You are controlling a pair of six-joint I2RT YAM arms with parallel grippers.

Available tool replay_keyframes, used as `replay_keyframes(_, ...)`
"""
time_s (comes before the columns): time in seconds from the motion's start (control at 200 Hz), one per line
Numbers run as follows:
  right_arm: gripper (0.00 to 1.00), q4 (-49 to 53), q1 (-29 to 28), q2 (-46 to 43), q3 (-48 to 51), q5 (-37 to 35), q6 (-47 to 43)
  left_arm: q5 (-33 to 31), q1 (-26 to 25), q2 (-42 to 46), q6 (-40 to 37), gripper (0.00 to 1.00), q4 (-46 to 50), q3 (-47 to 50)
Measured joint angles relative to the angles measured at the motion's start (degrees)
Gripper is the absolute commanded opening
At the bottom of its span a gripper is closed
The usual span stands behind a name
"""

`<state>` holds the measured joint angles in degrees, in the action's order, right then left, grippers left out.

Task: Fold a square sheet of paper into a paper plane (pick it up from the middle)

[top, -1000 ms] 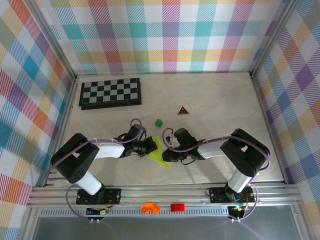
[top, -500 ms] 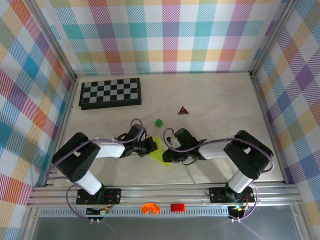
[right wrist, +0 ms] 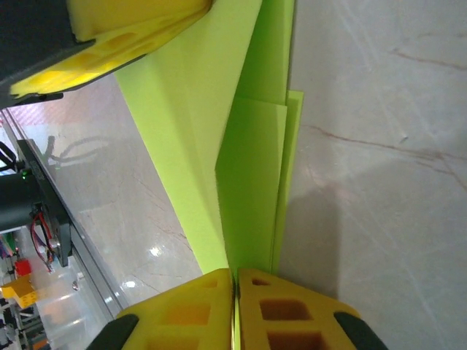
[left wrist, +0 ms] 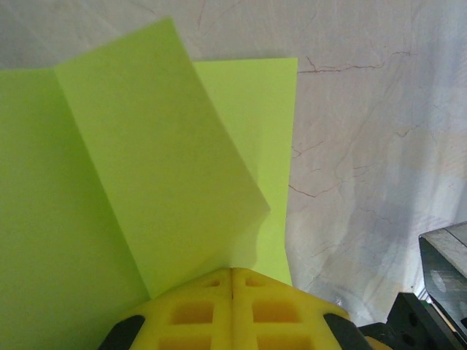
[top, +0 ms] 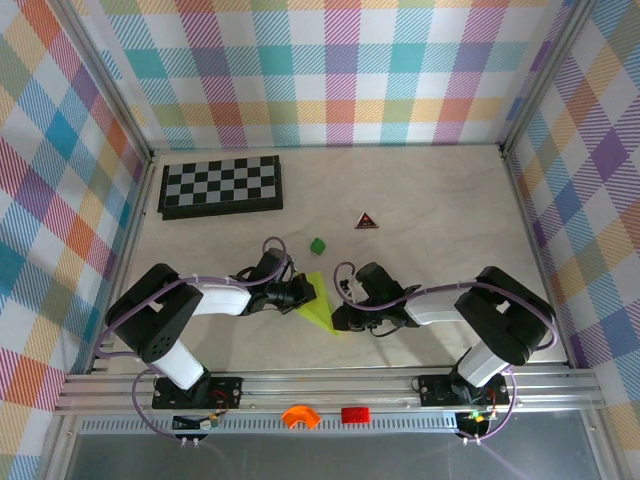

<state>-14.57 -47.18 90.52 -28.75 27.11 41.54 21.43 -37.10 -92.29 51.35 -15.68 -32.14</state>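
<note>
From above, the paper plane [top: 318, 303] lies on the pale surface [top: 440, 230] in the lower middle of the frame, its point towards the bottom right. The left gripper [top: 303, 293] meets its left edge and the right gripper [top: 337, 318] its lower right end. A small green block [top: 317, 244] sits just above the wide end. A dark triangular piece [top: 367, 220] lies further up and right, and a chessboard [top: 221, 186] at the upper left.

In the left wrist view, the left gripper [left wrist: 232, 271] is at the bottom centre. Its yellow fingers are pressed together on a raised flap of the paper plane [left wrist: 146, 182], which covers the left half of the frame.

In the right wrist view, the right gripper [right wrist: 235, 271] is closed at the bottom, pinching the folded layers of the paper plane [right wrist: 248, 146]. The left gripper's yellow finger [right wrist: 131, 36] clamps it at the upper left.
</note>
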Motion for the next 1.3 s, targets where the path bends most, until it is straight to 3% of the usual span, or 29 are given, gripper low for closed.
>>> replay_keyframes(0.285, 0.20, 3.3, -0.1, -2.2, 0.2, 0.2, 0.0, 0.0, 0.0, 0.0, 0.0, 0.02, 0.0, 0.0)
replay_keyframes(0.51, 0.45, 6.2, 0.0, -5.6, 0.3, 0.2, -0.3, 0.1, 0.0, 0.0, 0.0, 0.02, -0.2, 0.0)
replay_keyframes(0.7, 0.48, 9.8, 2.0, -6.3, -3.3, -0.1, -0.2, 0.1, 0.0, 0.0, 0.0, 0.02, -0.3, 0.1)
replay_keyframes(0.9, 0.41, 6.9, 4.5, -2.0, -4.6, 2.2, 2.0, 0.1, 0.0, 0.0, 0.0, 0.02, -0.6, 0.2)
replay_keyframes(1.3, 0.14, 3.4, 4.6, 0.9, -4.6, 6.7, 4.2, 0.2, 0.0, -0.3, 0.0, 0.02, -1.0, 0.2)
